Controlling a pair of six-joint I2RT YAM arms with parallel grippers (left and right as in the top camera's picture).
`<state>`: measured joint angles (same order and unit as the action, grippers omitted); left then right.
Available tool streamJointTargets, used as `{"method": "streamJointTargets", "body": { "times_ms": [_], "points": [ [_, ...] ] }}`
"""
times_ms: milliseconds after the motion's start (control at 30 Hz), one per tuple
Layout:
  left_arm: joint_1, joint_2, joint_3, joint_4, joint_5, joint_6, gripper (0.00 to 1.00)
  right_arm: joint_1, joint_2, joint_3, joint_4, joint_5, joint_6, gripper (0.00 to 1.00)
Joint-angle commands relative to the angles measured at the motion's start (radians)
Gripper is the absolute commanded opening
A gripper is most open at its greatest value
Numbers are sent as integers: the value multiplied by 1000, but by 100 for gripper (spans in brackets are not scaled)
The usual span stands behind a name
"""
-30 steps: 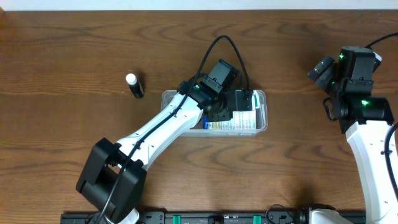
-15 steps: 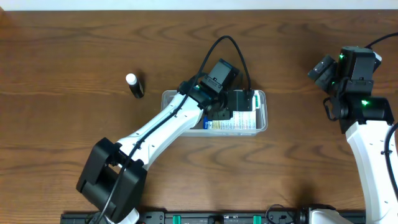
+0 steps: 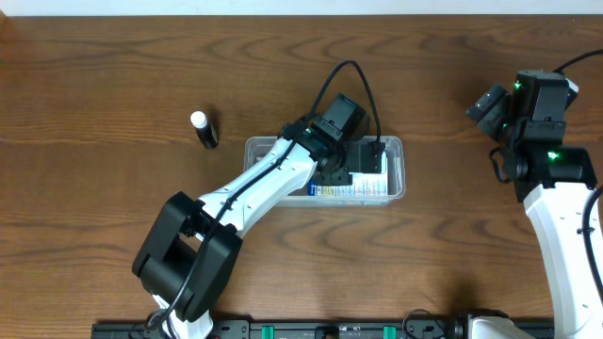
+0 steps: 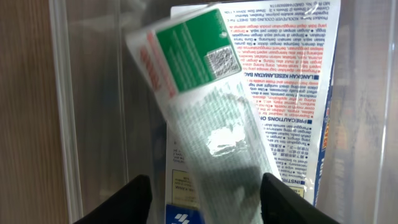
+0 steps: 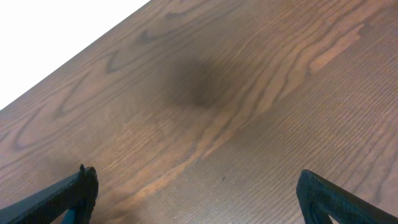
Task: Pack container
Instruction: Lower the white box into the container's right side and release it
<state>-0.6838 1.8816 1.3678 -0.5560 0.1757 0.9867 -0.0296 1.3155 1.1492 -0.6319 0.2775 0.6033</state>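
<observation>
The container is a clear shallow tub at mid-table, holding printed packets. My left gripper hovers over its right half. In the left wrist view the gripper is open, its dark fingers about half open. A blurred green-and-white packet lies slanted between them, on a white packet with blue print. The tub's clear wall runs along the left. My right gripper is off to the far right; in its wrist view the gripper stands open over bare wood.
A small black tube with a white cap lies on the table left of the tub. The left arm's cable loops above the tub's back edge. A black rail runs along the table's front edge.
The left arm has shifted and its gripper come down slightly over the tub. The right arm has not moved.
</observation>
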Motion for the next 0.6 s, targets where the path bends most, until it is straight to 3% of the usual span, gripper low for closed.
{"method": "streamJointTargets", "body": {
  "times_ms": [0, 567],
  "points": [
    [-3, 4, -5, 2, -5, 8, 60, -12, 2, 8, -1, 6, 13, 99],
    [-3, -28, 2, 46, -13, -50, 64, -12, 2, 8, -1, 6, 13, 99]
  ]
}}
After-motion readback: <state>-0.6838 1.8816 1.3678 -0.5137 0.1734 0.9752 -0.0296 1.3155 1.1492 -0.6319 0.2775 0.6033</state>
